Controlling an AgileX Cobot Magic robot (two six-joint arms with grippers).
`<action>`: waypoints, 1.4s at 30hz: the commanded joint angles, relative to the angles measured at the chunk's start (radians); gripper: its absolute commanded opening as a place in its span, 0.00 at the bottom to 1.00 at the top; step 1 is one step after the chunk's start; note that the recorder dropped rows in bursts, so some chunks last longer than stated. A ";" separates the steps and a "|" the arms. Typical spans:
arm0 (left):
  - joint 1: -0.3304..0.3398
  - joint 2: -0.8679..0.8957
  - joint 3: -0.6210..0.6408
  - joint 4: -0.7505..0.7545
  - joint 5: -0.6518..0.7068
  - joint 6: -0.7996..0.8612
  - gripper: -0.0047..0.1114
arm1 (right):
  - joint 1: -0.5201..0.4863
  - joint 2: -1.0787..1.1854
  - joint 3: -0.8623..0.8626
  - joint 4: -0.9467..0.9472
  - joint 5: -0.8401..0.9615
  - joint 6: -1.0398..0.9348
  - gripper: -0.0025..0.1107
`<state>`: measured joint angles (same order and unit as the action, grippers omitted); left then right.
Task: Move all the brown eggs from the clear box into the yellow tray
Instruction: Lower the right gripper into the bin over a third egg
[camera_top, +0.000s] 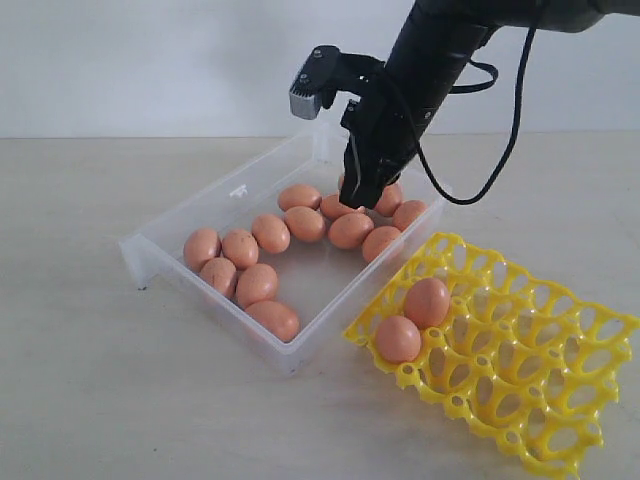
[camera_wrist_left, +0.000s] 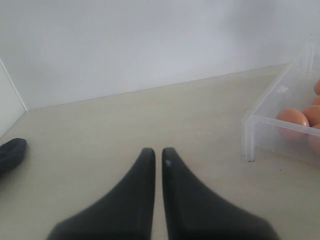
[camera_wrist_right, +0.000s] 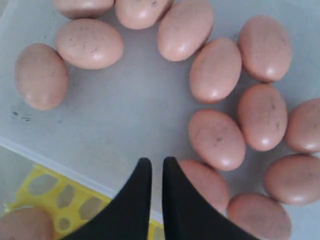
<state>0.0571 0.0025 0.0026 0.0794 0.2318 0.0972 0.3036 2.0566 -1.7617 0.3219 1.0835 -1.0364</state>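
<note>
**While two sat in the yellow tray (camera_top: 520, 400), most brown eggs (camera_top: 257, 284) lay in the clear box (camera_top: 215, 190)**

Where the table (camera_wrist_left: 100, 130) was bare, off to the left of the box, the left gripper (camera_wrist_left: 157, 151) hung in the air. Its two dark fingers (camera_wrist_left: 142, 175) were pressed nearly together, with only a thin slit between them and nothing in their grasp. The clear box stood next, set at an angle on the table. A dozen or so brown eggs lay loose on its floor, one cluster at its near left end and another at its far right end. Over that far right cluster the right gripper (camera_top: 362, 192) hung above the box, clenched and empty. Its tips hung well above the eggs, touching none of them. Farthest right, just beside the box's near long wall, lay the yellow tray. Two brown eggs sat in neighbouring cups at its corner nearest the box, one (camera_top: 398, 338) in front of the other (camera_top: 427, 302).
</note>
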 joint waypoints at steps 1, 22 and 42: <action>-0.007 -0.003 -0.003 -0.005 -0.007 -0.003 0.08 | -0.005 0.025 -0.006 0.002 -0.082 -0.126 0.19; -0.007 -0.003 -0.003 -0.005 -0.007 -0.003 0.08 | -0.005 0.187 -0.006 -0.006 -0.239 -0.151 0.57; -0.007 -0.003 -0.003 -0.005 -0.007 -0.003 0.08 | -0.052 0.264 -0.006 -0.010 -0.329 0.112 0.15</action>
<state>0.0571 0.0025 0.0026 0.0794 0.2318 0.0972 0.2590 2.3165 -1.7626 0.3221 0.7664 -0.9909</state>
